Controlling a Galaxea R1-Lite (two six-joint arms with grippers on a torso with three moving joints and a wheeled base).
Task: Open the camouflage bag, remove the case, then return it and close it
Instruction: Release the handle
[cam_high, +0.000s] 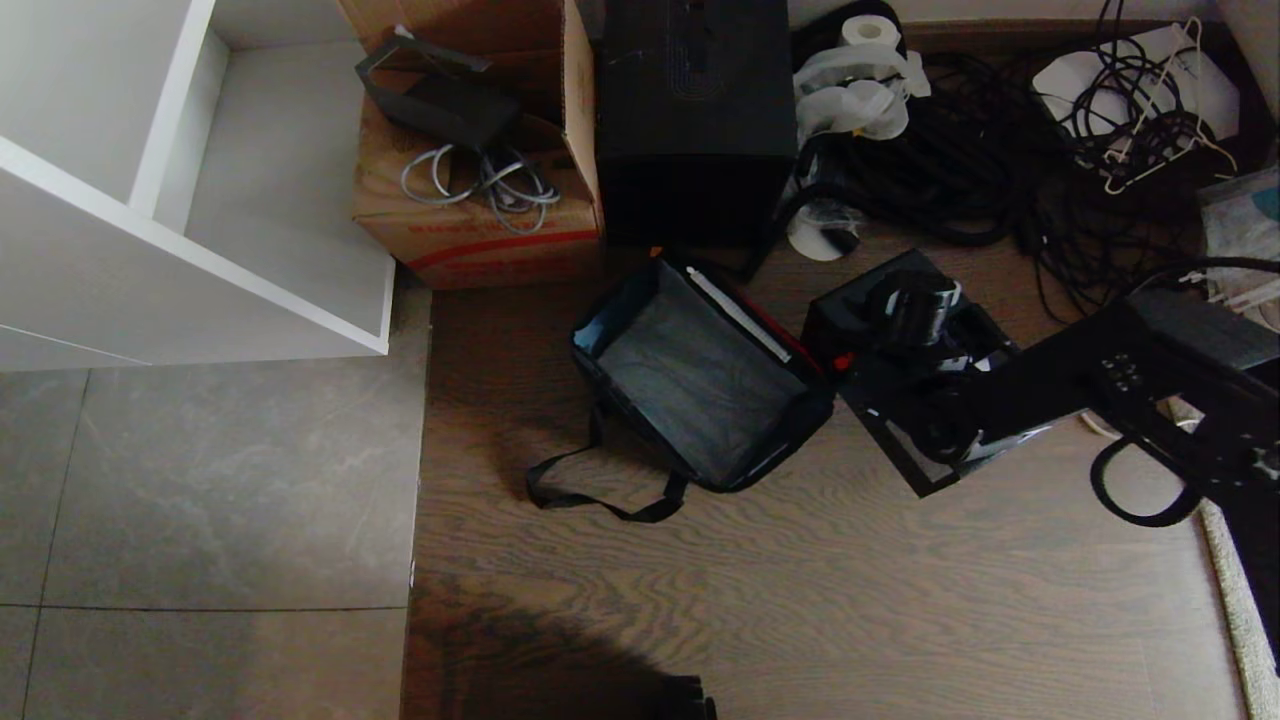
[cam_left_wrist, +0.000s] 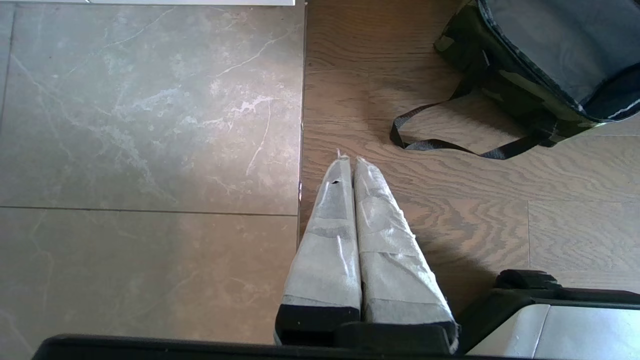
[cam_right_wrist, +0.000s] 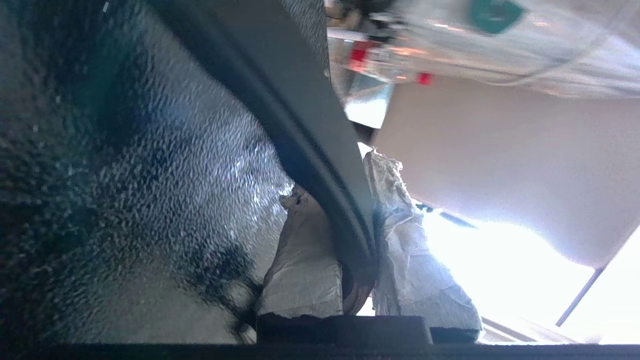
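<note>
Right claw (cam_right_wrist: 357, 220): clamped on the one case's (cam_high: 905, 400) handle, right of the bag.
Left claw (cam_left_wrist: 350, 162): fingers together, empty, above the floor.
Bag (cam_high: 700, 375): one, open, centre floor.

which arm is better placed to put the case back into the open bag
The right. The right gripper is already shut on the case's handle, just beside the open bag. The left gripper is shut, holding nothing, over the floor short of the bag's strap.
</note>
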